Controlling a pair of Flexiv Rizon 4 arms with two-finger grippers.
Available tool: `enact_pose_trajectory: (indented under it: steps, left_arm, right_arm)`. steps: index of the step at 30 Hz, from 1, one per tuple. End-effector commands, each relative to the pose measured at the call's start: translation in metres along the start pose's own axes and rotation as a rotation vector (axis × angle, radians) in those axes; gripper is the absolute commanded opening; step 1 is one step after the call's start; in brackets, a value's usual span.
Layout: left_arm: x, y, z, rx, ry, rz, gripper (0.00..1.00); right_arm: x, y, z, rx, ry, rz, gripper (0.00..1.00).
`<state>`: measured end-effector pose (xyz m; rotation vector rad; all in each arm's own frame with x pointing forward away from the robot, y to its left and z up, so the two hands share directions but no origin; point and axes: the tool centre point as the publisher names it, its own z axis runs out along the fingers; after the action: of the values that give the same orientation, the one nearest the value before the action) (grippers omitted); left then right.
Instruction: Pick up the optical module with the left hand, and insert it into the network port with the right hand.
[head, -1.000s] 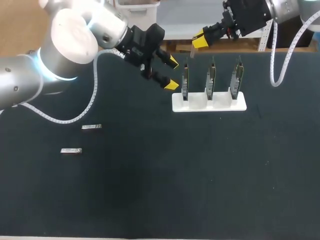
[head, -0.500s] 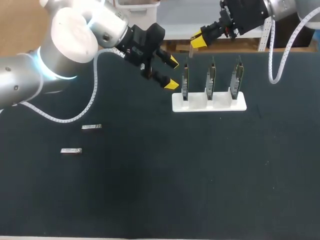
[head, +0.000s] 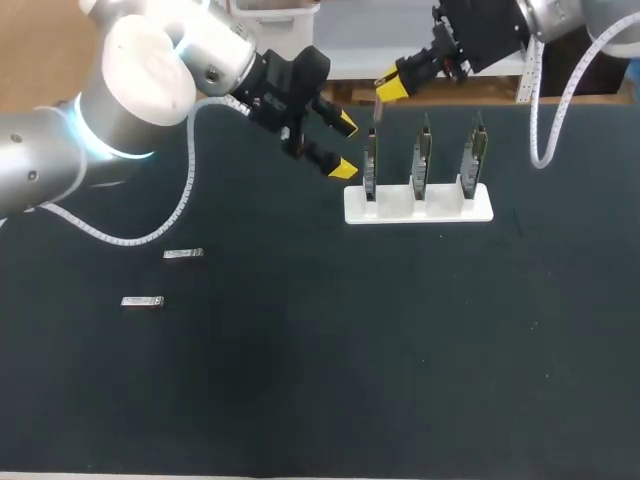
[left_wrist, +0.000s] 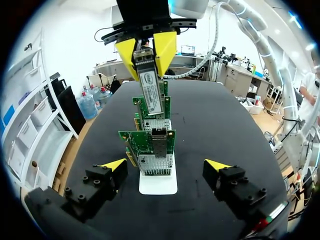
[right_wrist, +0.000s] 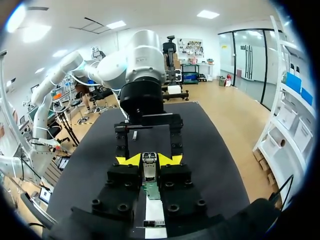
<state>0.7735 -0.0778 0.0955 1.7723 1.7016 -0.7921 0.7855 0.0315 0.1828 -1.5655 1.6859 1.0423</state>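
Black counter (head: 400, 350) fills the scene, and near its far edge stands a white stand (head: 418, 205) with three green cards set upright in it in a row. The card at the stand's left end (head: 371, 160) is the one that matters.

The right tool (head: 390, 88) hangs above that end of the stand, its two yellow tips closed on a small metal module (left_wrist: 150, 90), gripping it from both sides. The module points down toward the cards, its lower end close over the end card's top edge but apart from it. In the right wrist view it sits straight between the tips with the green card directly beyond.

The left tool (head: 343, 146) is just beside the stand's left end, spread wide and holding nothing. Its own camera looks along the row of cards, with the end card's silver port (left_wrist: 159, 145) facing it. Two more modules (head: 183, 254) (head: 142, 301) lie flat on the counter well to the left of the stand.

With the module in the right tool and the left one empty, the pickup and handover look done; the insertion is in hand. The next move calls for squaring the module to the port's opening, then a slow, straight push along it. Any tilt would likely jam it against the port's rim.
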Motion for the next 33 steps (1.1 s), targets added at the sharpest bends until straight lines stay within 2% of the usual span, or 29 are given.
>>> enact_pose_trajectory:
  steps: [1,14,33]
  left_arm:
    - [-0.001,0.001,0.0,0.003,0.004,-0.001,1.0]
    - [-0.001,0.001,0.0,0.003,0.004,-0.001,1.0]
    - [-0.001,0.001,0.0,0.003,0.004,-0.001,1.0]
  right_arm:
    - [-0.001,-0.001,0.004,-0.006,0.01,-0.005,0.0]
    - [0.0,0.004,0.012,-0.016,0.042,-0.015,0.0]
    - [0.01,0.007,0.016,0.022,0.056,0.009,0.0]
